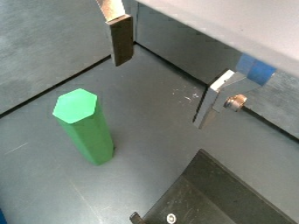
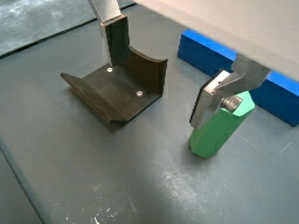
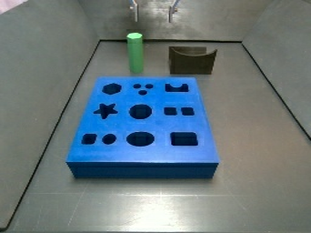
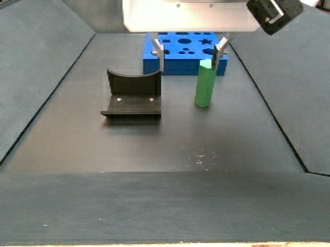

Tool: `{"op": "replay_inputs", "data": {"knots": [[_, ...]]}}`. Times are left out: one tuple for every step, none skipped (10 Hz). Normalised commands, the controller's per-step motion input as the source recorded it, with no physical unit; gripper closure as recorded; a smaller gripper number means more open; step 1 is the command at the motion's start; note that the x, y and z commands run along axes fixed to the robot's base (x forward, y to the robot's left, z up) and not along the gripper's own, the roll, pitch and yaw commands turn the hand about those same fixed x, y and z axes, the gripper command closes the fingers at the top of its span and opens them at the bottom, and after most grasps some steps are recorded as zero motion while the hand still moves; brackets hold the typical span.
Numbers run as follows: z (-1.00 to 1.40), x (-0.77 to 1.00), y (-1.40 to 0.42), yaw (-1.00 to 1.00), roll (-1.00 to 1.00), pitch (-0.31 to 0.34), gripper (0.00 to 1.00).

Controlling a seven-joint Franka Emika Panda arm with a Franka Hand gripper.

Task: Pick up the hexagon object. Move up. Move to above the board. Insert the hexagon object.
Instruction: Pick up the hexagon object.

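One hexagon object (image 1: 84, 125) upright on floor | pincer (image 1: 170, 74) above, beside it | fingers wide, empty

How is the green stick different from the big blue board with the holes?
The hexagon object is light green; the board is bright blue. The hexagon object stands tall and thin; the board lies flat and wide. The board has many shaped holes; the hexagon object looks plain. Both rest on the grey floor. The claw hangs open above, holding neither.
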Motion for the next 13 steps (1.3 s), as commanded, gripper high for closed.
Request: {"op": "replay_inputs", "data": {"knots": [[0.0,-0.3,-0.02,-0.06,0.11,0.0,0.0],[0.25,-0.85,-0.29,-0.25,0.61,0.18,0.0],[0.22,-0.71,-0.27,-0.32,0.43,0.223,0.0],[0.23,-0.27,-0.25,-0.15,0.2,0.003,0.0],[-0.09,0.0,-0.05,0.0,0.0,-0.009,0.0],[-0.7,-0.55,-0.4,-0.03,0.28,-0.2,0.0],[-0.84,-0.77,-0.4,-0.11,0.21,-0.14,0.0],[-0.13,-0.15,-0.13,0.0,0.01,-0.091,0.0],[-0.08,0.0,-0.05,0.0,0.0,-0.014,0.0],[-0.73,-0.29,-0.34,0.0,0.06,-0.246,0.0],[-0.93,-0.36,-0.38,0.0,0.08,-0.3,0.0],[-0.73,-0.34,-0.29,0.0,0.05,-0.254,0.0],[-0.11,-0.04,0.0,0.0,0.0,-0.02,0.0]]}}
